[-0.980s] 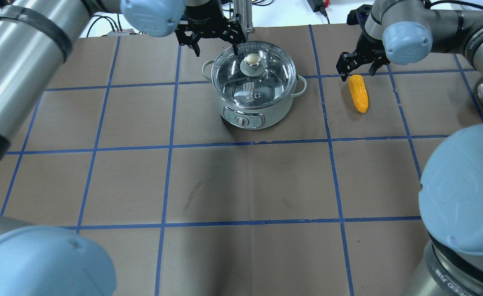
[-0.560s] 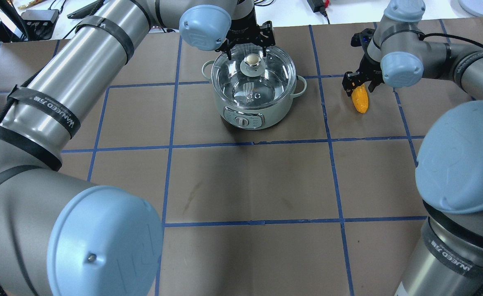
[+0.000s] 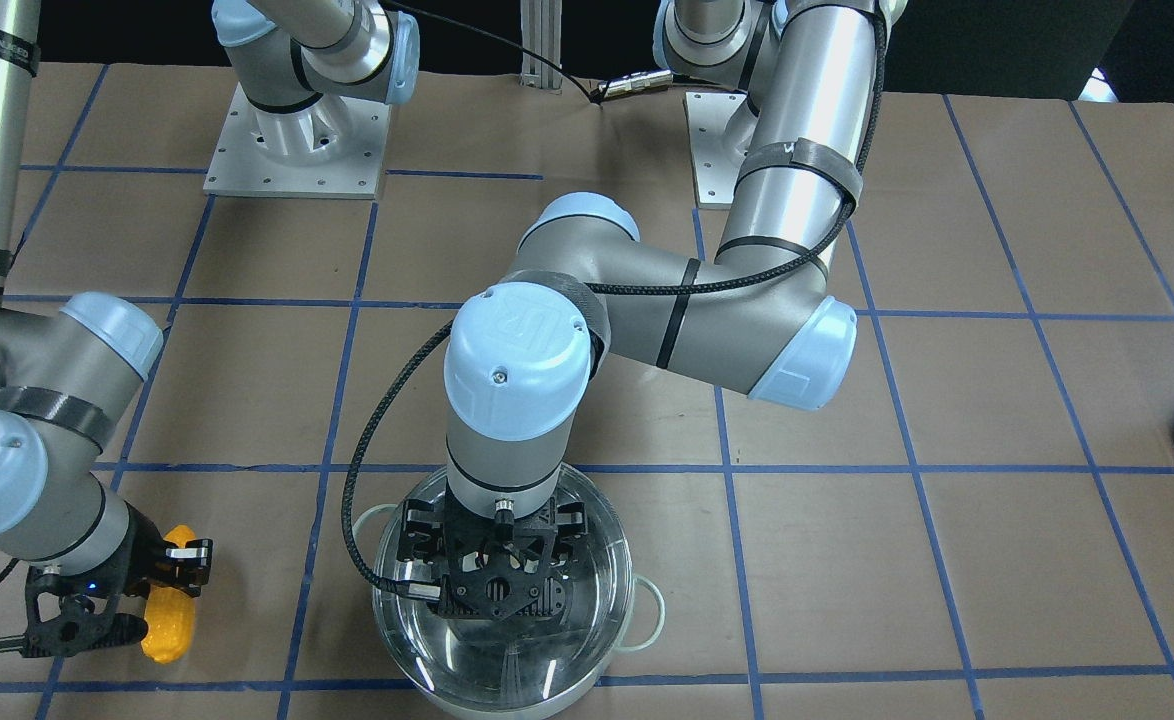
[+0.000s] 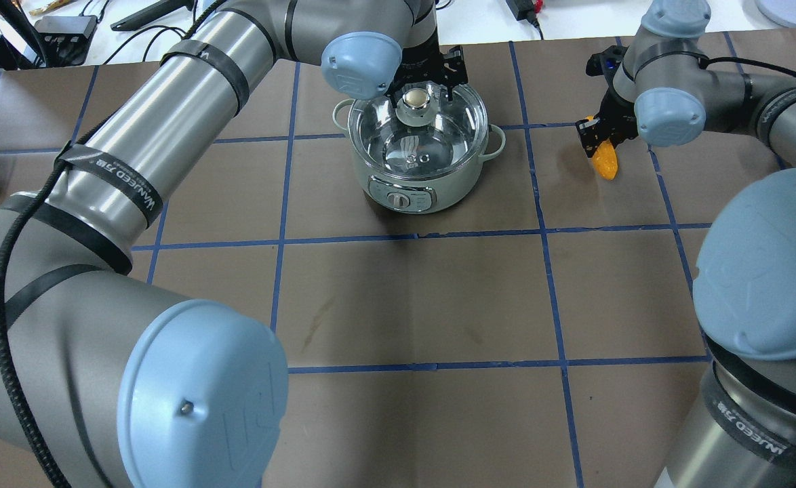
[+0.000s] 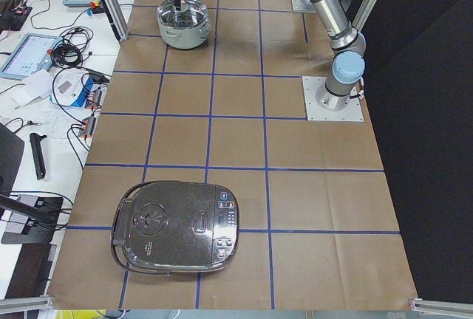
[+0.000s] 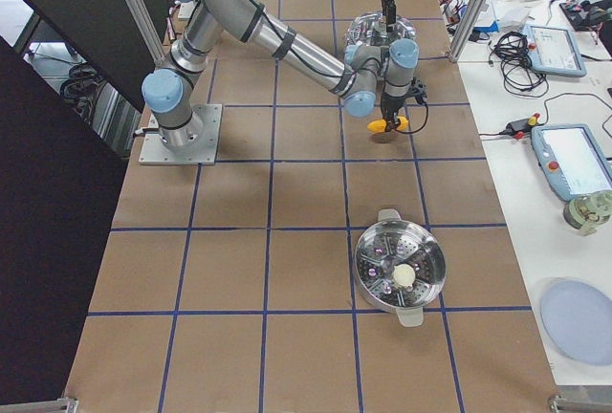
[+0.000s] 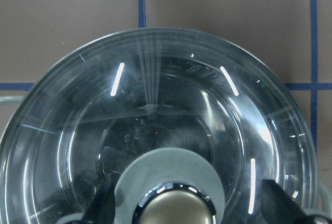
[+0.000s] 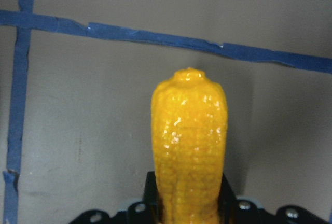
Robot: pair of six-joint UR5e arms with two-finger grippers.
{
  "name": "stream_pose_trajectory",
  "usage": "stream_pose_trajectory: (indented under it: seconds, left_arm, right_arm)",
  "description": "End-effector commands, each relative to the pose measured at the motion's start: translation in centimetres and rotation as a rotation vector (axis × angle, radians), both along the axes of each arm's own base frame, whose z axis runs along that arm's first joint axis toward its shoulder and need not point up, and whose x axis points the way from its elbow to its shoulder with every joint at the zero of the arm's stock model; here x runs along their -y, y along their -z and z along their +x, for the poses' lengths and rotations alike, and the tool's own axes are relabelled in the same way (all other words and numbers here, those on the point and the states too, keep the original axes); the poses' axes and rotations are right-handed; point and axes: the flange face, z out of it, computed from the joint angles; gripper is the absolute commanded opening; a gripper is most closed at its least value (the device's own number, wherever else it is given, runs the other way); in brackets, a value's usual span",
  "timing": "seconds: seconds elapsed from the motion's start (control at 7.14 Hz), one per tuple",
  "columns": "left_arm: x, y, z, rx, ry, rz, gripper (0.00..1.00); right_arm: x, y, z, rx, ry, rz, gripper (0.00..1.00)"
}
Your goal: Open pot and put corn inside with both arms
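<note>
While gripped by R pincer, corn orange-yellow, bumpy, tapered tip

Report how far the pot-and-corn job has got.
Done: the corn sits clamped in the right gripper. In hand: the left gripper hangs open astride the knob, not yet gripping it. Left: lift off the glass lid, which covers the pot, then carry the corn over and drop it in.
</note>
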Motion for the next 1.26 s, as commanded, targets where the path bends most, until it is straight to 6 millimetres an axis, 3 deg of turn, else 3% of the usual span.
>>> stream_pose_trajectory:
  seconds: [0.0, 0.14, 0.28, 0.42, 0.7, 0.84, 1.12]
  left_arm:
    - [-0.8, -1.3, 0.2, 0.009, 0.006, 0.01, 0.98]
    - [-0.9, -1.4, 0.3, 0.011, 0.004, 0.015, 0.94]
    - [-0.8, -1.0, 0.2, 0.011, -0.003, 0.02, 0.93]
    - [-0.7, -0.9, 0.2, 0.01, -0.003, 0.022, 0.89]
    - [-0.8, -0.8, 0.2, 0.013, 0.0, 0.023, 0.56]
    - [-0.8, -1.1, 0.3, 0.011, 0.0, 0.018, 0.25]
    - [-0.9, -2.5, 0.7, 0.006, 0.003, 0.005, 0.17]
  right_arm:
    - [-4.8, -11.1, 1.1, 0.014, 0.005, 0.039, 0.12]
    - [-7.1, -14.9, 2.1, 0.016, 0.002, 0.046, 0.12]
    - [-7.8, -15.6, 2.3, 0.018, 0.0, 0.058, 0.12]
    - [-7.7, -14.9, 2.4, 0.024, 0.0, 0.067, 0.12]
    - [-7.7, -14.5, 2.3, 0.025, 0.0, 0.074, 0.12]
    - [-7.7, -14.6, 2.3, 0.025, 0.0, 0.073, 0.12]
    - [-7.7, -14.7, 2.4, 0.026, 0.005, 0.07, 0.12]
